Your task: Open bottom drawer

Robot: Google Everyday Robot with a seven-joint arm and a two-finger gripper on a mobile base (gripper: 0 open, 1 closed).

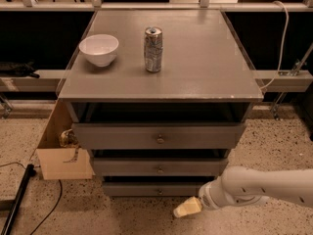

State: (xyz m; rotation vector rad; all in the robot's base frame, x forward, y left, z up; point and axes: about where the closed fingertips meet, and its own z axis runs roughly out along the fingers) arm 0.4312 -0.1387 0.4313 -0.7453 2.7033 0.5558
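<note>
The bottom drawer (142, 188) is the lowest of three grey drawer fronts under the grey cabinet top. Its small round metal knob (159, 191) sits at the centre. The front stands slightly out, with a dark gap above it. My gripper (185, 209) is at the end of a white arm coming in from the lower right. Its pale yellow tip hangs low in front of the bottom drawer, a little below and to the right of the knob, not touching it.
A white bowl (99, 49) and a silver can (153, 49) stand on the cabinet top (205, 67). An open cardboard box (61, 155) sits on the speckled floor at the cabinet's left. A black cable (19, 199) lies at the lower left.
</note>
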